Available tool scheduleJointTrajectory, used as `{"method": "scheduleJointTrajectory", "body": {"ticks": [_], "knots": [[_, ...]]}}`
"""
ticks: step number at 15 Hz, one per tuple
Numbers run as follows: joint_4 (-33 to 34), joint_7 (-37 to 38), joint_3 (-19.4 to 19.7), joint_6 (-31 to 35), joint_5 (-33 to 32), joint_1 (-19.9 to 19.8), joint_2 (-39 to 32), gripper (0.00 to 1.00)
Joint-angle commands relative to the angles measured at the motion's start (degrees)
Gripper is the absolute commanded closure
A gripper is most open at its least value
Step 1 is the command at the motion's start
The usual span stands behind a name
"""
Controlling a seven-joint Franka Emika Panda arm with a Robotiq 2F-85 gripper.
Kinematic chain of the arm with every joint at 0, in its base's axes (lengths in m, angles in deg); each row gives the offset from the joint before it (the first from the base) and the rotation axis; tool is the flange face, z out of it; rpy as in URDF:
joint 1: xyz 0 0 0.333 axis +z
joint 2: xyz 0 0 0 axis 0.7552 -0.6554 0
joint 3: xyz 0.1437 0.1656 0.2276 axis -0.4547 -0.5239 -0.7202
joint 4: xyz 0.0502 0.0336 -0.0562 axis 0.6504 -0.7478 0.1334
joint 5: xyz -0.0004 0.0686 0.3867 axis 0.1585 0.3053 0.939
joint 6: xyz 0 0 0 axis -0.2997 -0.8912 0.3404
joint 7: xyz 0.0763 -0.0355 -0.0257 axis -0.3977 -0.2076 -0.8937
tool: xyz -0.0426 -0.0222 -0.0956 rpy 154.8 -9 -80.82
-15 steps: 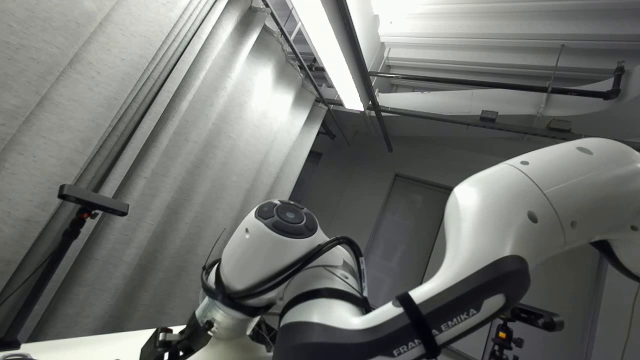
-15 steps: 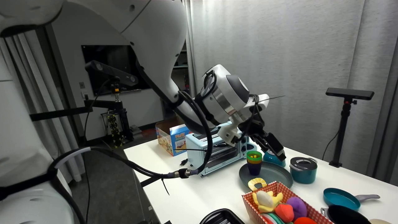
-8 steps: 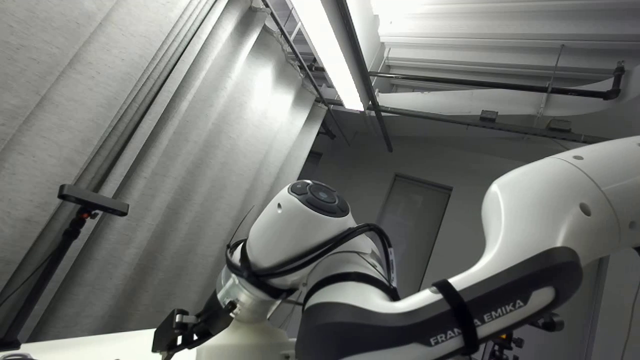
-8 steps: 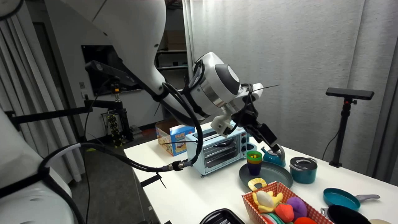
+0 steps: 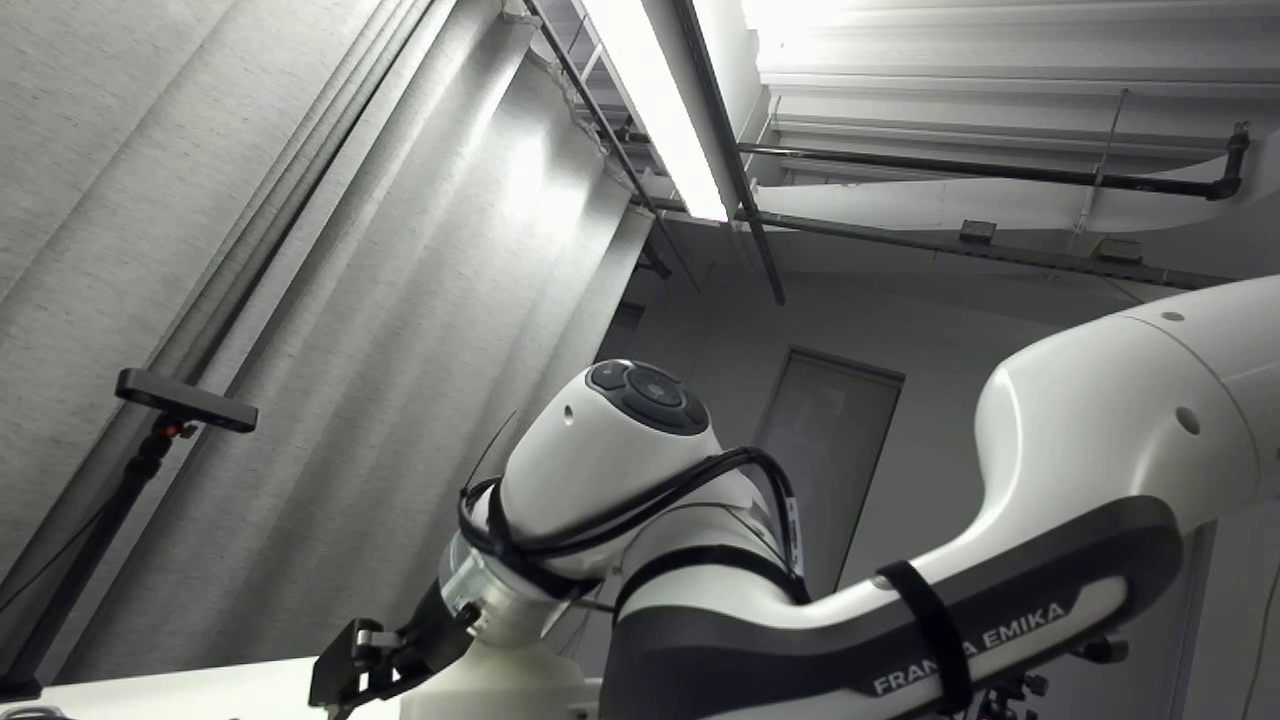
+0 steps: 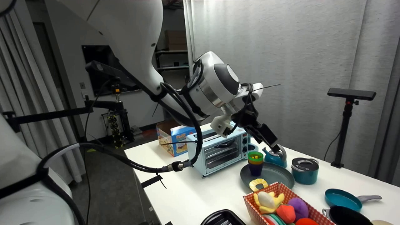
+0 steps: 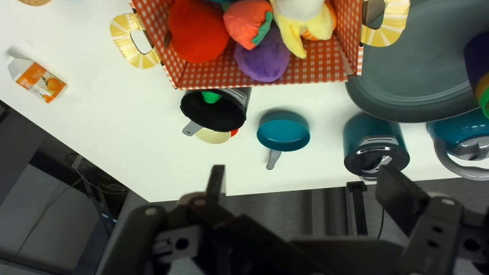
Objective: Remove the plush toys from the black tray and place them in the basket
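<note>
The red checkered basket (image 6: 250, 204) holds several plush toys; it also shows in the wrist view (image 7: 225, 78). In it lie a yellow banana (image 6: 268, 203), a purple toy (image 7: 263, 63), a strawberry (image 7: 246, 25) and a red toy (image 7: 198, 34). The black tray (image 6: 222, 215) stands beside the basket, cut off by an exterior view's bottom edge; no toy shows in its visible part. It is out of the wrist view. My gripper (image 7: 301, 173) is open with nothing between its fingers. In both exterior views it hangs above the table, tilted down (image 5: 350, 668) (image 6: 271, 142).
A grey plate (image 6: 279, 175) bears stacked cups (image 6: 255, 165), beside a blue toaster oven (image 6: 218, 153). A teal kettle (image 6: 275, 157), teal pot (image 6: 305, 172), teal pan (image 6: 342, 199) and black pot (image 6: 347, 215) stand near the basket. A juice carton (image 7: 42, 82) lies on the table (image 7: 114, 145).
The arm has drawn back and up, mostly in the earlier half second; the gripper moved up and left in the view with the table. The basket, toys and tray have not moved.
</note>
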Motion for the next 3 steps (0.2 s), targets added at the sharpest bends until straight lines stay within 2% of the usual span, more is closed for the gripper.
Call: {"method": "scheduleJointTrajectory", "body": {"ticks": [1,3], "knots": [[0.0,-0.5,-1.9,0.2,0.7,-1.9,0.1,0.0],[0.0,-0.5,-1.9,0.2,0.7,-1.9,0.1,0.0]]}}
